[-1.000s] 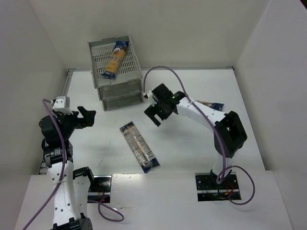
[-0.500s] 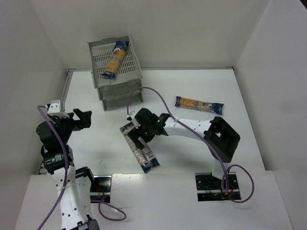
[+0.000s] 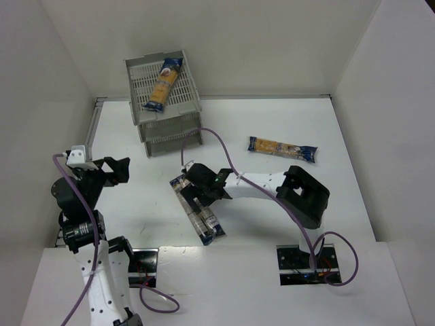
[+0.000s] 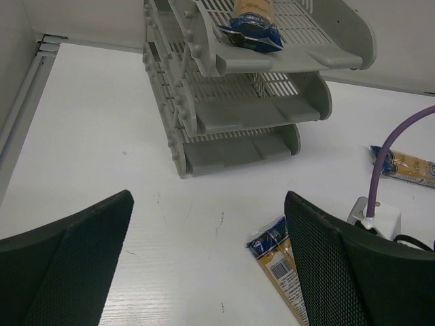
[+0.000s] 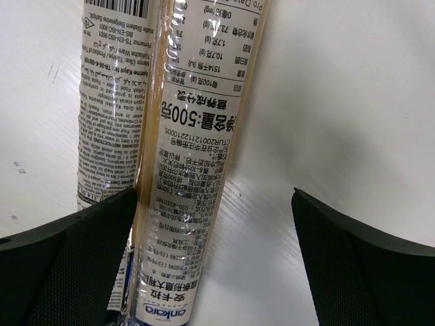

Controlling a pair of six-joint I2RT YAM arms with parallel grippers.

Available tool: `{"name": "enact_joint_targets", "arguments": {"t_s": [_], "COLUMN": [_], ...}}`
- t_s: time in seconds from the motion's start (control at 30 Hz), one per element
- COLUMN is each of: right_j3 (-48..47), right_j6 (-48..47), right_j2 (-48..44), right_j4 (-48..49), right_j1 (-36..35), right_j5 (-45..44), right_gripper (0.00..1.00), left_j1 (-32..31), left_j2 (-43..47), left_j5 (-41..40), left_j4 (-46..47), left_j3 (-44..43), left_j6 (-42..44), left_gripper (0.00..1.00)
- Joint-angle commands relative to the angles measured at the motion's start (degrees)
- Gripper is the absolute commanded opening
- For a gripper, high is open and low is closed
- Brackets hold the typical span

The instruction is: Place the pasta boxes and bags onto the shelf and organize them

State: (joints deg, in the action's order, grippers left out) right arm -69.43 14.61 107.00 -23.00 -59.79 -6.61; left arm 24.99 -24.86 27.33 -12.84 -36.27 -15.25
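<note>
Well, the right hand (image 3: 200, 197) is down low over the near package (image 3: 208, 225), spread as wide as it goes. One finger sits on each side of the long slim bag, and the hand is holding nothing. From above, the hand and wrist cover part of the bag's upper half, but the lower stretch and both dark blue ends show. The right wrist view is so close that both ends of the near package (image 5: 197, 136) are cut off. What shows is clear wrap and printed label, with the finger (image 5: 68, 265) on the left of that view overlapping its edge. Whether it presses the bag or only sits in front of it, I cannot tell, nor whether the fingertips reach the surface (image 3: 146, 204).

The left hand (image 3: 119, 170) hangs well off to the left, fully open and empty, facing the shelf (image 3: 192, 92). Its own camera crops the shelf top, so the shelved package (image 4: 253, 30) shows only a blue end and a sliver of orange. From above it lies lengthwise in the top tray. The two lower trays are mostly tucked under those above, and I cannot see into them. The far package (image 3: 282, 147) lies flat to the right, well apart from both hands. In the left wrist view a purple cable (image 4: 378, 170) crosses one end of it and the frame edge cuts off the rest.
</note>
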Motion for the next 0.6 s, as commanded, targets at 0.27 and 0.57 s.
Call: {"name": "enact_joint_targets", "arguments": {"t_s": [0.27,0.57], "right_j3": [0.26,-2.11], "right_j6": [-1.33,-3.63], "right_j2": [-1.44,-3.47], "right_j4": [-0.55,-2.22], "right_j1": [-1.46,-2.7], "right_j5": [11.88,13.2], "right_gripper": [1.0,1.0], "left_j1": [2.16,2.16], "left_j2": [-0.54,-1.07], "left_j5": [0.71,0.71], "left_j4": [2.91,2.91], "left_j3": [0.24,0.24], "left_j6": [-0.66,-0.66], "left_gripper": [0.99,0.99]}}
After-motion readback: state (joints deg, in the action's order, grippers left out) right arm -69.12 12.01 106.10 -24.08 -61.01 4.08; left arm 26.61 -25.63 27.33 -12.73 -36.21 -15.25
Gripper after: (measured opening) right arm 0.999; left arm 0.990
